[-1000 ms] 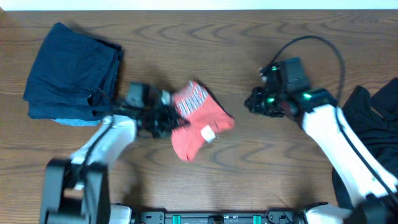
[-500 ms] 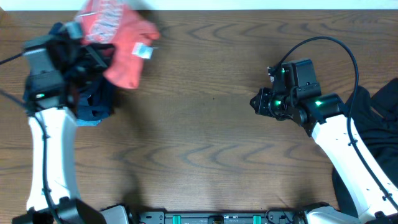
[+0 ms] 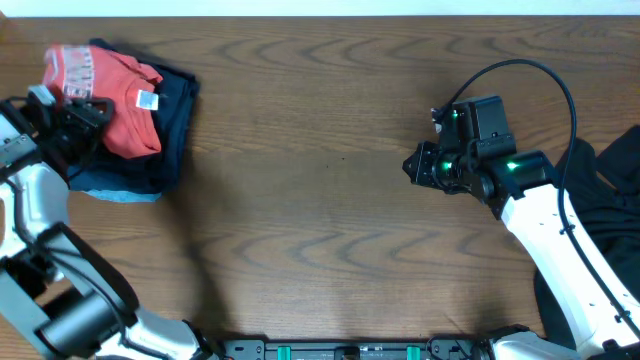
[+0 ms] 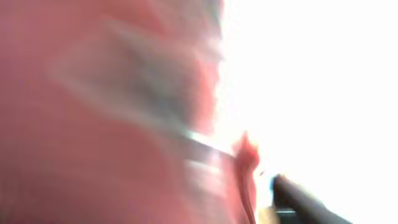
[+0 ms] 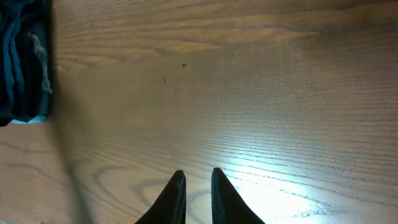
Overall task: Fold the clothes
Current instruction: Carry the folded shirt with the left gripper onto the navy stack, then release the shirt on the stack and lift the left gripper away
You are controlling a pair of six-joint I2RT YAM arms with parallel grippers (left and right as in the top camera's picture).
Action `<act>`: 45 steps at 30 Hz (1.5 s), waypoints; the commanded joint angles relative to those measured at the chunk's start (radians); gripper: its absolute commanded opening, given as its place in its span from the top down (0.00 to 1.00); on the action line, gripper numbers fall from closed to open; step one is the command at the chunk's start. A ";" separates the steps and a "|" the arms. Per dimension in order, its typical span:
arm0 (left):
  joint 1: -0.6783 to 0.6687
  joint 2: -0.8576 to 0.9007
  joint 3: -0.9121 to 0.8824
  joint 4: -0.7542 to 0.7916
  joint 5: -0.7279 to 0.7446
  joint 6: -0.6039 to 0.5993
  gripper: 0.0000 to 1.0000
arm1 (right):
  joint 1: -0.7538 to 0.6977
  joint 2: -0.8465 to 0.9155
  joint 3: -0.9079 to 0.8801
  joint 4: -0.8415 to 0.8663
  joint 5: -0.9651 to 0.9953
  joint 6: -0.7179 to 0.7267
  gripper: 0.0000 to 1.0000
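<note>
The table [image 3: 330, 220] was brown wood with a wavy grain, and it showed a pale glare in the right wrist view. The red T-shirt [image 3: 125, 95] lay near the far left corner as a soft, rumpled, roughly square bundle on top of the navy pile [image 3: 178, 130]. It was coral-red knit cloth with rounded folds. A patch of pale striped print [image 3: 68, 70] faced up at its far left end, and a small white label [image 3: 147, 100] showed at its right edge. The navy pile beneath was thicker and squarer, with dark cloth showing past the shirt on the right and near sides and a light blue strip [image 3: 122, 194] along its near edge.

The left gripper [image 3: 82, 118] sat at the shirt's left side, touching the cloth. Its own camera showed only a blur of coral cloth [image 4: 93, 112] against white glare, so I could not tell how far open it was or whether it held the shirt.

The right gripper [image 5: 197, 180] hung over bare wood right of the table's middle. Its two black tapered fingers [image 5: 175, 196] were almost together, with a thin slit between them and nothing in it. A black cable [image 3: 545, 80] looped above that arm. A crumpled black garment [image 3: 605, 165] lay at the right edge of the table.
</note>
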 commanded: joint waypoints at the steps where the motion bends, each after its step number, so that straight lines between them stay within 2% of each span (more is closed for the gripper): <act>1: 0.034 0.017 0.015 -0.039 0.053 0.023 0.13 | -0.007 -0.004 0.000 -0.004 0.006 0.012 0.86; 5: 0.111 -0.019 0.018 -0.118 0.075 0.032 0.02 | -0.007 -0.004 0.000 -0.011 0.006 0.012 0.86; 9: 0.210 -0.088 0.029 -0.232 0.139 0.091 0.02 | -0.007 -0.004 0.000 -0.008 0.007 0.012 0.86; 14: 0.280 -0.180 0.029 -0.375 0.143 0.159 0.02 | -0.007 -0.004 0.000 0.000 0.021 0.012 0.85; 18: 0.293 -0.250 0.029 -0.355 0.185 0.176 0.02 | -0.007 -0.004 0.000 -0.001 0.021 0.012 0.85; 19: 0.288 -0.262 0.029 -0.319 0.187 0.175 0.19 | -0.007 -0.004 0.000 -0.001 0.022 0.012 0.85; 20: 0.280 -0.272 0.029 -0.274 0.186 0.175 0.44 | -0.007 -0.004 0.000 -0.001 0.023 0.012 0.84; 21: 0.266 -0.276 0.029 -0.214 0.183 0.175 0.79 | -0.007 -0.004 0.000 -0.001 0.026 0.012 0.84; 22: 0.256 -0.277 0.029 -0.175 0.182 0.176 0.94 | -0.007 -0.004 0.000 0.000 0.029 0.012 0.84; 25: 0.190 -0.255 0.027 -0.055 0.129 0.242 0.94 | -0.007 -0.004 0.000 0.002 0.040 0.015 0.84; 31: 0.011 -0.124 0.027 0.033 -0.105 0.367 0.94 | -0.007 -0.004 0.000 0.005 0.052 0.019 0.84; 32: -0.010 -0.096 0.027 0.044 -0.143 0.367 0.90 | -0.007 -0.004 0.000 0.005 0.053 0.019 0.84; 33: -0.029 -0.064 0.028 0.056 -0.182 0.366 0.83 | -0.007 -0.004 0.000 0.004 0.053 0.019 0.84; 34: -0.044 -0.034 0.028 0.066 -0.212 0.366 0.69 | -0.007 -0.004 0.000 0.004 0.053 0.019 0.84; 37: -0.068 0.031 0.028 0.082 -0.233 0.366 0.51 | -0.007 -0.004 0.000 0.004 0.053 0.018 0.84; 39: -0.071 0.043 0.028 0.062 -0.210 0.362 0.50 | -0.005 -0.004 0.000 0.004 0.060 0.013 0.85; 41: -0.071 0.034 0.028 0.044 -0.127 0.361 0.48 | -0.005 -0.006 0.000 0.005 0.063 -0.006 0.86; 43: -0.073 0.004 0.032 0.013 0.005 0.361 0.41 | -0.004 -0.015 0.001 0.005 0.074 -0.032 0.87; 44: -0.078 -0.020 0.036 -0.025 0.048 0.362 0.33 | -0.004 -0.029 0.002 0.004 0.086 -0.051 0.87; 45: -0.084 -0.040 0.040 -0.060 0.065 0.363 0.30 | -0.004 -0.039 0.002 0.004 0.089 -0.064 0.87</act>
